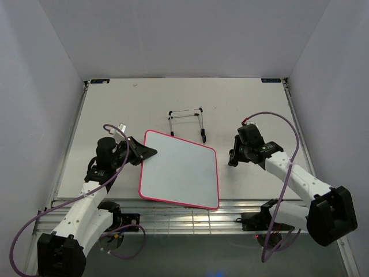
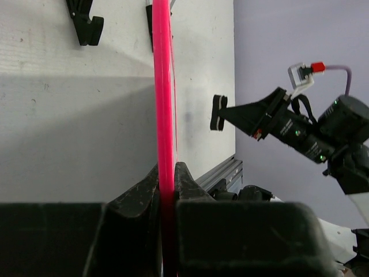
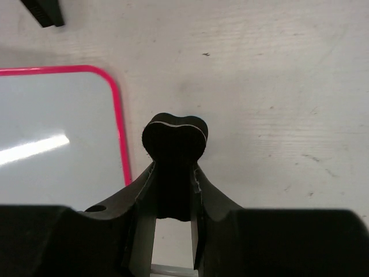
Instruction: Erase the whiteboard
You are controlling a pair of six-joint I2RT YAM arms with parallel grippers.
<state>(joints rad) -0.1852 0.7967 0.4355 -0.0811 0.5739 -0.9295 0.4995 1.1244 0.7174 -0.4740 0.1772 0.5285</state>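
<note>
- Pinching is seen at the left gripper (image 2: 167, 173): its jaws are pressed onto the pink frame of the whiteboard (image 1: 180, 173) at the board's 10 o'clock corner.
- Whiteboard is sited mid-table, slightly rotated, with its near edge close to the front rail of the table (image 1: 115, 104) at 6 o'clock. The gripped edge is raised.
- Right gripper (image 3: 173, 173) is clamped on the black eraser (image 3: 174, 135), which is held just off the board's 3 o'clock edge over bare table, not on the white face.
- No writing can be made out on the face. Glare is present, so a check pass is judged worthwhile.
- Eraser is best brought in from 3 toward 9 o'clock with the pad flat, pressure light and strokes overlapped. The frame rim should be cleared before lowering, or a snag is likely.
- A firm left pinch is needed so the board is not shoved toward 9 o'clock.
- Open table is available at 3 and 1 o'clock. The wire easel (image 1: 185, 118) stands at 12 o'clock near the far edge, so strokes should be stopped short of it. Margin at 6 o'clock is slim.
</note>
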